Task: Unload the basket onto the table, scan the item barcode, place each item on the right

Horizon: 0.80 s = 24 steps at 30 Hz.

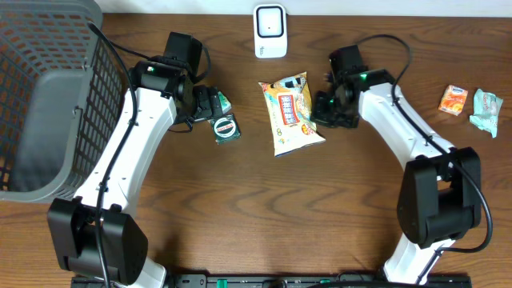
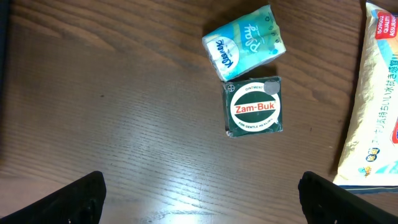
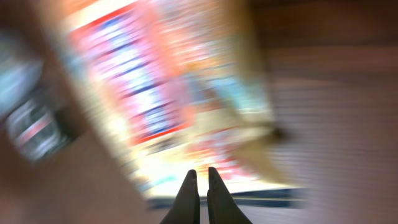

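Two fingers of the right gripper (image 3: 200, 183) are pressed together, their tips at the right edge of the snack bag (image 1: 292, 114). The wrist view is too blurred to tell whether they pinch the wrapper. The bag lies flat near the middle of the table (image 1: 256, 200), with the white barcode scanner (image 1: 270, 30) beyond it at the far edge. The left gripper (image 2: 200, 193) stands wide apart and empty above the wood, over a green Zam-Buk box (image 2: 255, 107) that sits right beside a teal tissue pack (image 2: 244, 42). At the left edge is a grey basket (image 1: 48, 96). At the right lie an orange packet (image 1: 453, 99) and a pale green one (image 1: 486, 110).
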Each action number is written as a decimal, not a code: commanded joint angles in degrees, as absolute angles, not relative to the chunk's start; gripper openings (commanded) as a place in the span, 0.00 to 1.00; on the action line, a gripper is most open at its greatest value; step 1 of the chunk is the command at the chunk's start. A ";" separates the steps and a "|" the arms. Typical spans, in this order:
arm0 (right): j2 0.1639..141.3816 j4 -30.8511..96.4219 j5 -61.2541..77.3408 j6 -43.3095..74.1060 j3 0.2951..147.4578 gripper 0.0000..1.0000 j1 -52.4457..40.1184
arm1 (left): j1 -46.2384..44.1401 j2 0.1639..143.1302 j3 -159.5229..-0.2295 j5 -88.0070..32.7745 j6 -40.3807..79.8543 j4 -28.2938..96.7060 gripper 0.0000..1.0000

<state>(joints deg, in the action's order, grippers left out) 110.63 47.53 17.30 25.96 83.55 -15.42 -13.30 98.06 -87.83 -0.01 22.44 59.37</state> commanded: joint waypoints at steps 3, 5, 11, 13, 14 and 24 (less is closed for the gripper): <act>109.82 42.41 30.33 11.62 84.31 0.01 -23.51 | -13.15 98.04 -88.31 0.64 22.13 59.53 0.98; 110.24 40.40 22.85 17.06 84.27 0.01 -26.55 | -13.15 98.04 -88.31 0.64 22.13 59.53 0.98; 112.38 37.17 8.34 23.44 84.27 0.05 -33.28 | -13.15 98.04 -88.31 0.64 22.13 59.53 0.98; 113.58 36.99 7.79 24.29 84.27 0.03 -34.44 | -13.15 98.04 -88.31 0.64 22.13 59.53 0.98; 114.61 37.01 7.62 25.15 84.25 0.02 -34.92 | -13.15 98.04 -88.31 0.64 22.13 59.53 0.98; 120.46 40.73 -0.27 28.69 84.29 0.01 -33.50 | -13.15 98.04 -88.31 0.64 22.13 59.53 0.98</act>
